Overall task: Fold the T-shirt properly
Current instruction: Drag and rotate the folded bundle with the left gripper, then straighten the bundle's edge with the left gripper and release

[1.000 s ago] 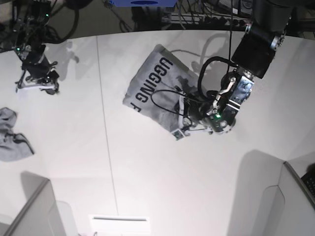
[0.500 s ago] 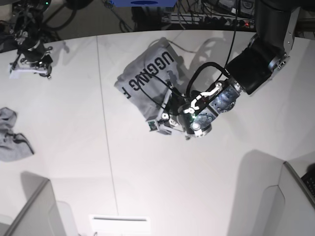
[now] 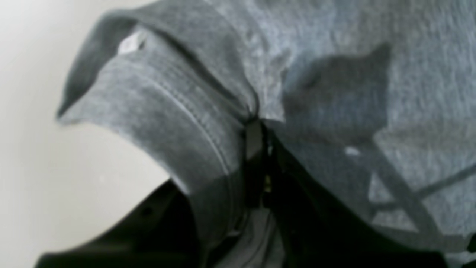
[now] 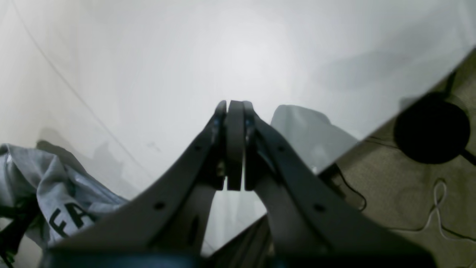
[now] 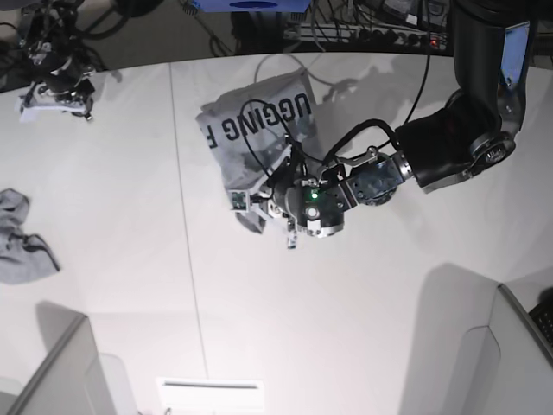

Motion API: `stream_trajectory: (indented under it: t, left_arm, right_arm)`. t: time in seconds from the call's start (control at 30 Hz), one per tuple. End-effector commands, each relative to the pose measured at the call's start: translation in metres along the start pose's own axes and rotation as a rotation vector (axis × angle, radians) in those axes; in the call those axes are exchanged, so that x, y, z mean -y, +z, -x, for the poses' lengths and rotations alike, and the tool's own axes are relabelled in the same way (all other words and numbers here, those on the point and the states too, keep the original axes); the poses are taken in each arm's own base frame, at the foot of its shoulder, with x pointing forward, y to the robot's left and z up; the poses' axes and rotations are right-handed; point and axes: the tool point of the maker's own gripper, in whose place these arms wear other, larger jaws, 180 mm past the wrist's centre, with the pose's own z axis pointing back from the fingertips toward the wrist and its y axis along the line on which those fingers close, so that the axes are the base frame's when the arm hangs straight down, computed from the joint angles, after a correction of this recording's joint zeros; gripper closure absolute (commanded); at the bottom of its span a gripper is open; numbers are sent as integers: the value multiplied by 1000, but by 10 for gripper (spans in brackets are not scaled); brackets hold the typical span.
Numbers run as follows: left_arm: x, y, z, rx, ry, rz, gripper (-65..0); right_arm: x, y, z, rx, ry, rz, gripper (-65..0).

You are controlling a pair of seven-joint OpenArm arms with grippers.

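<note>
My L gripper (image 3: 256, 163) pinching the grey T-shirt (image 5: 259, 121), mid-table.
Jaws nearly closed w/ bunched fabric btwn the tips; a hemmed flap hangs out one side. Shirt's bundled, black lettering up, on the white table (image 5: 259, 303), toward its far edge. My R gripper (image 4: 234, 145) is shut, nothing in it, over bare tabletop near the table edge, well apart from the shirt.
</note>
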Motion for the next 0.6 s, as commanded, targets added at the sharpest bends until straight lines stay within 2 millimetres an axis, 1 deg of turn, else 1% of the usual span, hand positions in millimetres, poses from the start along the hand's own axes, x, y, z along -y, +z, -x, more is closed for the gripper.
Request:
stream_trajectory:
  t: [0.0,0.17,0.3,0.37,0.43,0.5,0.57]
  left_arm:
    - [-15,9,-12,34,-26,-31,0]
    - [-16,10,-16,24,-94,-40,0]
    - [-24,5,-3,-61,-236,-131,0]
    - [-16,-1,4,-97,-348,-122,0]
    - [-7,-5,6,-95,-439,-97,0]
    - [-2,-8,11,-102,-487,-83,0]
    - [-2,-9,13,-100,-478,-97,0]
  right_arm:
    - [-1,4,-8,28,17,-7,0]
    - [2,5,-3,20,9,1,0]
    - [2,5,-3,19,9,2,0]
    - [2,5,-1,14,8,2,0]
    - [2,5,2,9,-2,1,0]
    - [1,4,5,7,-13,-1,0]
    - [1,4,6,6,-15,-1,0]
